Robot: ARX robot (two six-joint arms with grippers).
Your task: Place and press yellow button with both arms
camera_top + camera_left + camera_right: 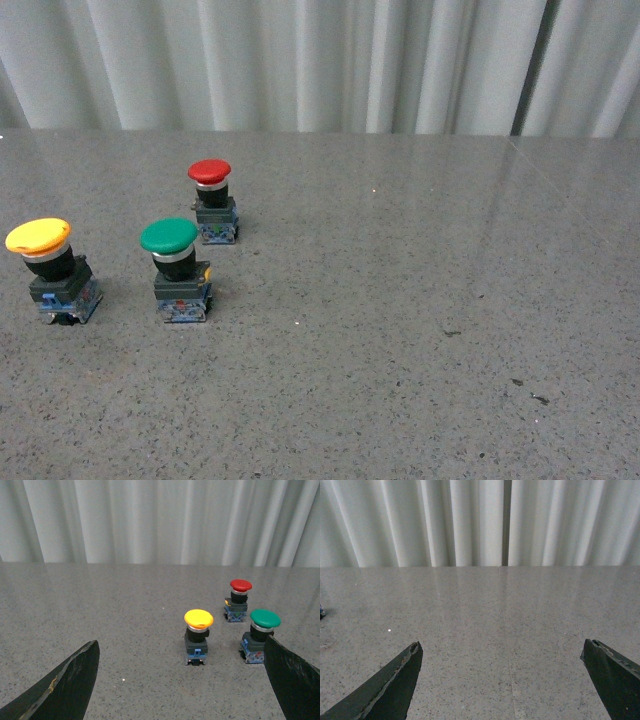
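The yellow button [45, 268] stands upright at the far left of the grey table, with a wide yellow cap, black collar and dark base with blue parts. It also shows in the left wrist view [198, 636], ahead of my left gripper [182, 652], whose black fingers [75, 680] are spread wide and empty, well short of it. My right gripper [502, 652] is open and empty over bare table; no button lies between its fingers [395, 682]. Neither arm shows in the front view.
A green-capped button [175, 268] stands just right of the yellow one, and a red-capped button [212, 203] stands behind it. Both also show in the left wrist view: green [260, 635], red [238, 600]. A white pleated curtain [320, 60] backs the table [420, 330].
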